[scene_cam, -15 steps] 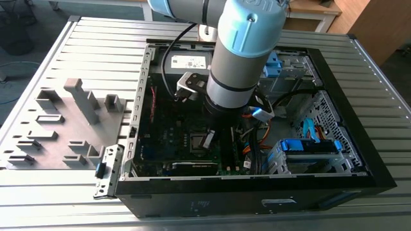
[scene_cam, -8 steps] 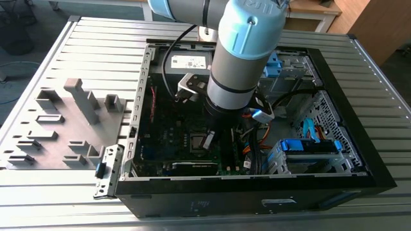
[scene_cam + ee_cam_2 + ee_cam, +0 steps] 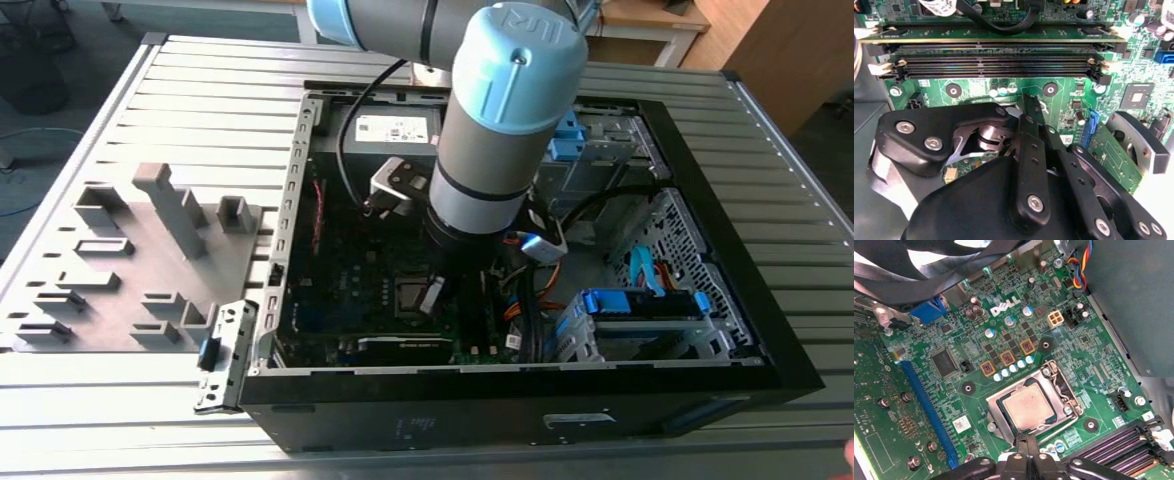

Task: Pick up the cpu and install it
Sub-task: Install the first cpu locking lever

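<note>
1. In the exterior view the arm (image 3: pixel 501 130) reaches down into an open computer case (image 3: pixel 534 390) lying on a slatted metal bench (image 3: pixel 174 400); a grey fixture block (image 3: pixel 134 260) with slots and posts sits on the bench at the exterior view's left of the case.
2. Inside the case, black cables (image 3: pixel 354 120), blue drive brackets (image 3: pixel 641 305) and a graphics card (image 3: pixel 394 348) crowd around the motherboard (image 3: pixel 347 290), and the arm itself hides much of the board's middle.
3. The cpu (image 3: pixel 1029 407) lies flat in its socket frame (image 3: pixel 1061 390) in the first wrist view: a square chip with a dull silvery top that picks up a warm tint, and a dark rim around it.
4. The hand (image 3: pixel 1026 442) hangs just beside the socket's edge, its fingertips close together and nothing visibly between them; the cpu lies apart from them.
5. The second wrist view shows the hand's black linkage (image 3: pixel 1029 165) and the memory slots (image 3: pixel 994 62), one holding a memory stick (image 3: pixel 994 34); the first wrist view shows the same slots (image 3: pixel 1119 442) near the socket.
</note>
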Controlling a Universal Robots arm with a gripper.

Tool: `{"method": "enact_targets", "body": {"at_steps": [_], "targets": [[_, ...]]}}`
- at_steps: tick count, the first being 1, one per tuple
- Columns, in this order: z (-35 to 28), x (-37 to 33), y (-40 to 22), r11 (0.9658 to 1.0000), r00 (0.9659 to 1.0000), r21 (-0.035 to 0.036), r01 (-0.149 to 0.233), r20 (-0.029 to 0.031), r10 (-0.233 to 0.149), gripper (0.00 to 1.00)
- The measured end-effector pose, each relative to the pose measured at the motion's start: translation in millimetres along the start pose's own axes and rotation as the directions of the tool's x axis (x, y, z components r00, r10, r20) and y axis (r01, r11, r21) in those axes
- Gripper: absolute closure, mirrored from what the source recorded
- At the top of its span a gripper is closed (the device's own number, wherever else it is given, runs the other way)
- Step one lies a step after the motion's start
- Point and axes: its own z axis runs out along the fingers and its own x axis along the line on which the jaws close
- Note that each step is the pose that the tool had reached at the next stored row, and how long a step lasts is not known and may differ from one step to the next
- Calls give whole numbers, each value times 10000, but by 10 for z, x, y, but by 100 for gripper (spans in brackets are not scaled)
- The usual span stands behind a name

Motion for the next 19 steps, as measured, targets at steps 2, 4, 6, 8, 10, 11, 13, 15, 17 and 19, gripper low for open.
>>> {"method": "enact_targets", "body": {"at_steps": [2, 4, 6, 8, 10, 11, 13, 15, 17, 19], "targets": [[5, 0, -1, 10000, 10000, -2, -8, 5, 8, 89], [7, 4, -3, 10000, 10000, -3, -9, 10, 9, 89], [9, 9, -6, 10000, 10000, -4, -8, 13, 8, 89], [11, 11, -8, 10000, 10000, -2, -9, 11, 9, 89], [12, 11, -11, 10000, 10000, -2, -9, 8, 9, 89], [13, 11, -13, 10000, 10000, -3, -9, 7, 9, 89], [14, 5, -22, 10000, 10000, -4, -11, 6, 11, 89], [15, -5, -39, 10000, 10000, -3, -11, 9, 11, 89], [16, -8, -44, 10000, 10000, -1, -9, 11, 9, 89], [17, -2, -47, 10000, 10000, -3, -9, 13, 9, 89]]}}
